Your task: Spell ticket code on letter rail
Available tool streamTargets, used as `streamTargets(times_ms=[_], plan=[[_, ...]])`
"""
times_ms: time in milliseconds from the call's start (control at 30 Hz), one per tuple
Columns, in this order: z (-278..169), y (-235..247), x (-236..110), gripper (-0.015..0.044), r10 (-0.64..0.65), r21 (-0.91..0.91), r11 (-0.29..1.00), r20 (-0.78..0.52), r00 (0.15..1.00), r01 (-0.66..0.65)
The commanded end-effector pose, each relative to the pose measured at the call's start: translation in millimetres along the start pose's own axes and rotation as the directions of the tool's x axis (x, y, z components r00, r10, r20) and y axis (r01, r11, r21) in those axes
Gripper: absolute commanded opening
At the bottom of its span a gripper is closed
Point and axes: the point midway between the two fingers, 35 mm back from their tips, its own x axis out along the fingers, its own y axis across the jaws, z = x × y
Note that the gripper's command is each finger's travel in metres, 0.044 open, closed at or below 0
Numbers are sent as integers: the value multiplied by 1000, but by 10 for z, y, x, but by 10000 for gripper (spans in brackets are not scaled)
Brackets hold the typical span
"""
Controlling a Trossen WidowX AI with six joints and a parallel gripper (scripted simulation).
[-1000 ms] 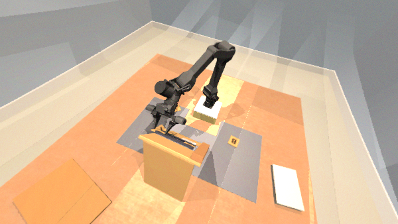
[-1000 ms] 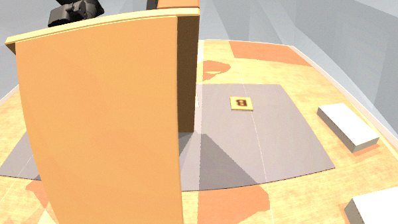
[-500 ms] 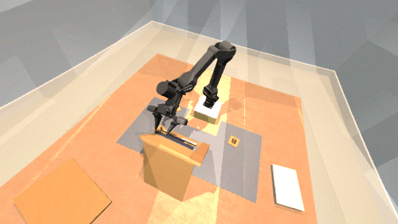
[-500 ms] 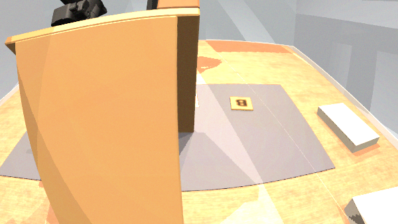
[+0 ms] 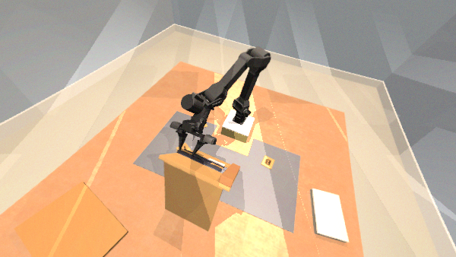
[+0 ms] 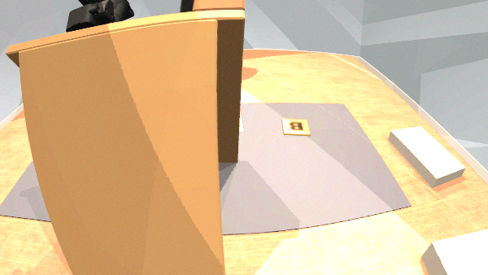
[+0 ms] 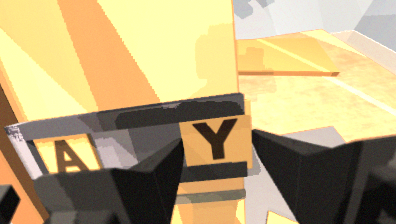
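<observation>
My gripper (image 5: 187, 151) (image 7: 216, 139) is shut on the Y tile (image 7: 216, 142), a finger at each side. The tile is upright in the wrist view, between the dark walls of the rail (image 5: 203, 161) (image 7: 150, 118) at its open end. Its right edge sticks out slightly past the rail. The A tile (image 7: 69, 155) lies in the rail near the other end, with a gap between it and Y. A B tile (image 5: 267, 162) (image 6: 296, 127) lies on the grey mat (image 5: 262, 198) (image 6: 333, 179). No readable ticket print shows.
The tall board (image 5: 188, 190) (image 6: 122, 142) carries the rail on top, with an orange block (image 5: 230, 174) at its closed end. A pale tile corner (image 7: 280, 219) shows below the fingers. White blocks (image 5: 330, 214) (image 6: 427, 154) stand right; an orange panel (image 5: 72, 224) (image 7: 285, 55) lies left in the top view.
</observation>
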Motion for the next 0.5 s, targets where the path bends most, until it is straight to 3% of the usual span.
streamTargets(times_ms=[0,467], plan=[[7,24,-9,0,-7,2,1000,4,1000,7],[13,117,-15,0,-6,3,1000,4,1000,6]])
